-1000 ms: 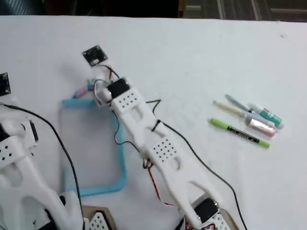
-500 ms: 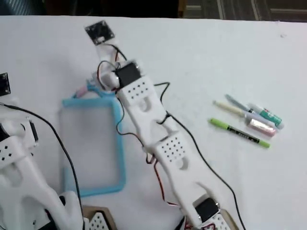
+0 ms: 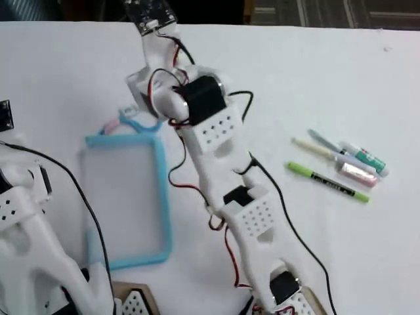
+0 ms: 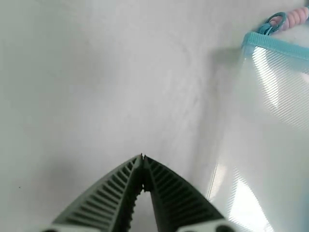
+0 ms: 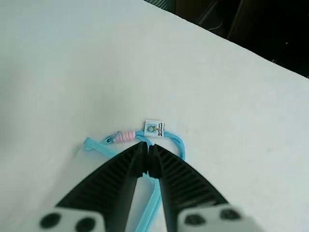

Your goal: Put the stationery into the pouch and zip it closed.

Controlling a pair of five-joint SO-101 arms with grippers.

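Observation:
A clear pouch (image 3: pixel 125 197) with a blue border lies flat at the left of the table. Its zip pull with a pink bead (image 5: pixel 126 136) sits at the far corner, beside a small white tag (image 5: pixel 154 128). My right gripper (image 5: pixel 145 151) hangs shut and empty above that corner, well off the table; its arm (image 3: pixel 216 151) stretches across from the front. My left gripper (image 4: pixel 143 157) is shut over bare table beside the pouch (image 4: pixel 260 121). The stationery lies in a cluster at the right: a green marker (image 3: pixel 327 182), a pale pen (image 3: pixel 315 149), a teal-and-white pen (image 3: pixel 364 157) and a pink piece (image 3: pixel 357 172).
The left arm's white body (image 3: pixel 26 223) fills the front left corner, with a black cable (image 3: pixel 85 203) looping over the pouch's near side. A dark floor lies beyond the table's far edge (image 3: pixel 275 25).
The right arm has lifted and drawn back from the pouch's far corner, its wrist now higher and farther out. The pouch, the stationery and the left arm have stayed put.

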